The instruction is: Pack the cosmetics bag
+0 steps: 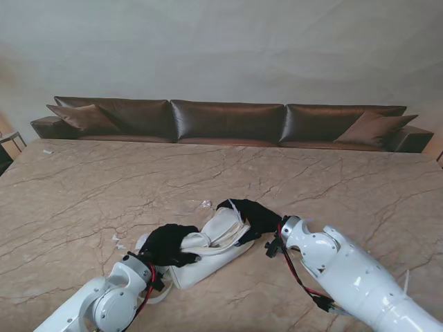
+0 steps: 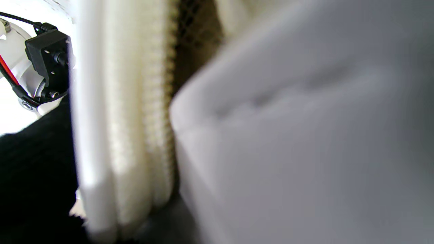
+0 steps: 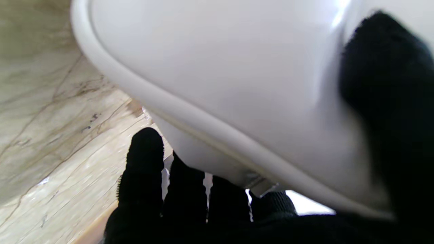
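Both gloved hands are on the white cosmetics bag (image 1: 211, 249) on the marble table (image 1: 83, 194), left hand (image 1: 168, 244) and right hand (image 1: 252, 216) at opposite ends, probably to keep its mouth open

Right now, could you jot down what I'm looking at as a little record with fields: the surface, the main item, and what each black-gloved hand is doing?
surface: beige veined marble table
main item: white soft cosmetics bag, lying near me
left hand: loosening on the bag's nearer end
right hand: closing on the bag's farther end
bag contents: cannot tell
background: dark brown leather sofa beyond the table
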`<act>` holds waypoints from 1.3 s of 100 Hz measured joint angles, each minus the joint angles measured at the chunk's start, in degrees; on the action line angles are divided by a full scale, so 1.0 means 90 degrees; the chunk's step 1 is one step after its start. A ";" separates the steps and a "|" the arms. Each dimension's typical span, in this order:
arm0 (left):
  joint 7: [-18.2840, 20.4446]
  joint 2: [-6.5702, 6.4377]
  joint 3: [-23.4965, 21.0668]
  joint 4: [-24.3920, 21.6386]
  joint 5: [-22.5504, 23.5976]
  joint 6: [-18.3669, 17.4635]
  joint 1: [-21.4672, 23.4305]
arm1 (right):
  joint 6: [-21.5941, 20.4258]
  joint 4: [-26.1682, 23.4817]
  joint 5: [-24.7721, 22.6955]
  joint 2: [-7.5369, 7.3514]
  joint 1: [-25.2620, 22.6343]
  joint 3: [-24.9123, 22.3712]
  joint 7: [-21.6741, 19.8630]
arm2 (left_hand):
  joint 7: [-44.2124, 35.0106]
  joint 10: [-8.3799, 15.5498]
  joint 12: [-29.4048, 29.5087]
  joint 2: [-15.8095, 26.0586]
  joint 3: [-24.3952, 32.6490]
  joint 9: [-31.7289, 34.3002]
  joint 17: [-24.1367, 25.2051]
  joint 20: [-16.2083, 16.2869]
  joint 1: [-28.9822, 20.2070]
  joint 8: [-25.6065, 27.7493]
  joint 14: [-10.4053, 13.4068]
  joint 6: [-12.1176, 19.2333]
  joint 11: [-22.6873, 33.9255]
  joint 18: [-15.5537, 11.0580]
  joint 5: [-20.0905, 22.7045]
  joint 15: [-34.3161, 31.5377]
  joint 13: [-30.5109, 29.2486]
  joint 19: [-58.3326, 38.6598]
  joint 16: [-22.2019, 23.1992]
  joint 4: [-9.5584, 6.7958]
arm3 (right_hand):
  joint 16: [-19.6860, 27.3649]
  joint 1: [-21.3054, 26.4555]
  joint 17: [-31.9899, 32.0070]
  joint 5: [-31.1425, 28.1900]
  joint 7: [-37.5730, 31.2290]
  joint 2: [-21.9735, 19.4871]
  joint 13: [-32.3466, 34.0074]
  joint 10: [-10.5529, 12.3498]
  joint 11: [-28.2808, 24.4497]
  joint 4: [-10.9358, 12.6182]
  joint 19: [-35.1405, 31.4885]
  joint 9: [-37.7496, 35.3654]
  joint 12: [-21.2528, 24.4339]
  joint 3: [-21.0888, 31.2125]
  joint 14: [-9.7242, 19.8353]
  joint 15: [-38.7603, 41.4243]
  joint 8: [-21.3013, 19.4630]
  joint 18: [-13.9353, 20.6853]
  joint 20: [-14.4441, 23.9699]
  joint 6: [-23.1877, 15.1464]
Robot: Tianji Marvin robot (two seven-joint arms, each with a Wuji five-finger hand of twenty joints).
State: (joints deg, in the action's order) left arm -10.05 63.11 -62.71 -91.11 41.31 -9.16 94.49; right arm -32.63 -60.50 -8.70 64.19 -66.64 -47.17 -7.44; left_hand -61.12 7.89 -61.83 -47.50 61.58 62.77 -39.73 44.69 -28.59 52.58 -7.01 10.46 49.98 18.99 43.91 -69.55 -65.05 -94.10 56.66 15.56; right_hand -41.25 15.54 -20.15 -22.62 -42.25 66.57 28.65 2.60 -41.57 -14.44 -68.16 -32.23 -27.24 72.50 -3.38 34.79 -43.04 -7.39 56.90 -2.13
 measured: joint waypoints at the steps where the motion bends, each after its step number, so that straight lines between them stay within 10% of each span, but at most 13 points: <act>1: -0.0009 0.0001 0.0001 0.0001 0.0000 0.0003 0.0003 | -0.0003 0.0017 -0.0011 0.0007 0.0010 0.0010 0.0022 | -0.0008 0.0000 -0.0001 0.0041 -0.0028 0.0000 0.0029 0.0001 -0.0013 -0.0025 0.0000 0.0000 -0.0003 0.0000 -0.0006 0.0012 0.0009 0.0037 0.0016 0.0000 | -0.0057 0.0000 -0.0081 -0.0098 -0.0070 -0.0005 0.0120 0.0004 -0.0012 -0.0003 -0.0089 -0.0127 -0.0056 -0.0017 0.0000 0.0031 -0.0030 -0.0016 0.0009 0.0000; 15: -0.0045 0.0009 -0.0048 -0.0026 0.0038 0.0053 0.0054 | -0.0105 0.0321 -0.0071 0.0185 0.0097 0.0112 0.0503 | -0.0101 0.0167 -0.0024 0.0500 -0.0309 -0.0689 0.0996 0.0166 -0.0109 -0.0766 -0.0015 -0.0036 -0.0533 -0.0005 -0.0944 0.1234 0.0891 0.1036 0.0036 -0.0009 | -0.0769 0.0438 -0.1157 -0.1310 -0.1066 -0.0156 0.1527 0.0081 -0.0112 -0.0720 -0.1281 -0.1836 -0.0711 -0.0274 -0.0072 0.0689 0.0343 -0.0194 0.0107 -0.0059; 25: 0.0025 0.0014 -0.0260 -0.0164 0.0329 0.0072 0.0213 | -0.0169 0.0448 0.0134 0.0321 0.0086 0.0102 0.0579 | 0.1238 0.0255 0.1538 0.1589 -0.1061 -0.2428 0.2164 0.0310 0.0619 -0.1349 -0.0028 -0.0449 -0.0942 -0.0005 -0.2087 0.3227 0.2261 0.2512 -0.0317 -0.1053 | -0.1159 0.0439 -0.1644 -0.1889 -0.1250 -0.0208 0.2086 0.0084 -0.0163 -0.0735 -0.1726 -0.2538 -0.1043 -0.0275 -0.0180 0.1216 0.0395 -0.0274 0.0147 -0.0059; 45: 0.0669 -0.0007 -0.0994 -0.0727 0.0540 -0.0077 0.0706 | -0.0181 0.0370 0.0110 0.0383 -0.0020 0.0032 0.0548 | 0.3665 -0.0159 0.3411 0.2057 -0.2502 -0.4087 0.3755 -0.0315 0.1020 -0.3313 -0.0067 -0.1257 -0.2339 -0.0002 -0.2657 0.5522 0.4009 0.5021 -0.1737 -0.1098 | -0.1727 0.0439 -0.1638 -0.2180 -0.1324 -0.0454 0.2171 0.0084 -0.0347 -0.0779 -0.2099 -0.2768 -0.1571 -0.0279 -0.0245 0.1858 -0.0236 -0.0301 0.0023 -0.0059; 70: 0.0540 -0.0043 -0.1512 -0.1200 0.0398 -0.0141 0.1019 | -0.0344 0.0479 -0.0288 0.0534 -0.0139 -0.0004 0.1321 | 0.4210 -0.0442 0.4065 0.2686 -0.3210 -0.4496 0.4249 -0.0617 0.1132 -0.3780 -0.0074 -0.1446 -0.3116 0.0013 -0.2541 0.6187 0.4498 0.5958 -0.2350 -0.1263 | -0.1899 0.0439 -0.1661 -0.2668 -0.1326 -0.0454 0.2464 0.0081 -0.0409 -0.0780 -0.2242 -0.3148 -0.1739 -0.0370 -0.0304 0.2012 -0.0968 -0.0316 0.0001 -0.0168; 86: -0.0338 -0.0004 -0.1467 -0.1318 0.0282 -0.0072 0.1057 | -0.0333 0.0476 -0.0417 0.0560 -0.0208 -0.0080 0.1378 | 0.4213 -0.0451 0.4104 0.2823 -0.2522 -0.4565 0.4293 -0.0636 0.0884 -0.3771 -0.0084 -0.1393 -0.3139 0.0024 -0.2532 0.6259 0.4567 0.6050 -0.2421 -0.1532 | -0.1905 0.0439 -0.1814 -0.2755 -0.1326 -0.0454 0.2542 0.0082 -0.0409 -0.0783 -0.2294 -0.3239 -0.1744 -0.0370 -0.0305 0.2013 -0.1006 -0.0317 -0.0001 -0.0176; 102: -0.0481 0.0022 -0.1290 -0.1694 0.1088 0.0072 0.1021 | -0.0254 0.0401 -0.0447 0.0539 -0.0240 -0.0090 0.1385 | 0.4117 -0.0455 0.4170 0.2690 -0.0472 -0.4834 0.4371 -0.0637 -0.0497 -0.3761 -0.0086 -0.0452 -0.3190 -0.0005 -0.2545 0.6339 0.4846 0.6262 -0.2494 -0.1533 | -0.1912 0.0439 -0.1886 -0.2759 -0.1326 -0.0454 0.2547 0.0083 -0.0409 -0.0783 -0.2406 -0.3241 -0.1795 -0.0370 -0.0305 0.2013 -0.1007 -0.0317 0.0005 -0.0178; 130: -0.0645 -0.0087 -0.0064 -0.1511 0.1529 -0.0033 0.0096 | -0.0111 0.0224 -0.0431 0.0487 -0.0260 -0.0110 0.1222 | 0.3335 -0.0344 0.4287 0.2407 -0.0312 -0.5301 0.4792 -0.0770 -0.1795 -0.3613 0.0034 0.0328 -0.2988 -0.0472 -0.2595 0.6411 0.5643 0.6657 -0.2529 -0.1291 | -0.1967 0.0439 -0.1934 -0.2760 -0.1326 -0.0454 0.2549 0.0083 -0.0414 -0.0784 -0.2445 -0.3242 -0.1824 -0.0370 -0.0305 0.2090 -0.1008 -0.0317 0.0009 -0.0195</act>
State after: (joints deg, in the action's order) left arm -15.85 62.34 -63.28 -104.71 55.07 -9.46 95.35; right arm -33.63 -58.48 -12.58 68.58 -68.97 -48.16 3.55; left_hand -31.10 4.80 -23.25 -25.84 58.77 15.05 3.40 37.76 -44.74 20.07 -6.70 13.41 23.08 14.75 20.56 -11.85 -14.26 -34.18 33.90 3.94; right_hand -58.96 19.49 -37.55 -47.46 -54.18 62.49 51.59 3.35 -45.30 -21.50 -90.16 -61.41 -43.66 69.18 -6.12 53.60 -52.11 -10.24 56.98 -3.89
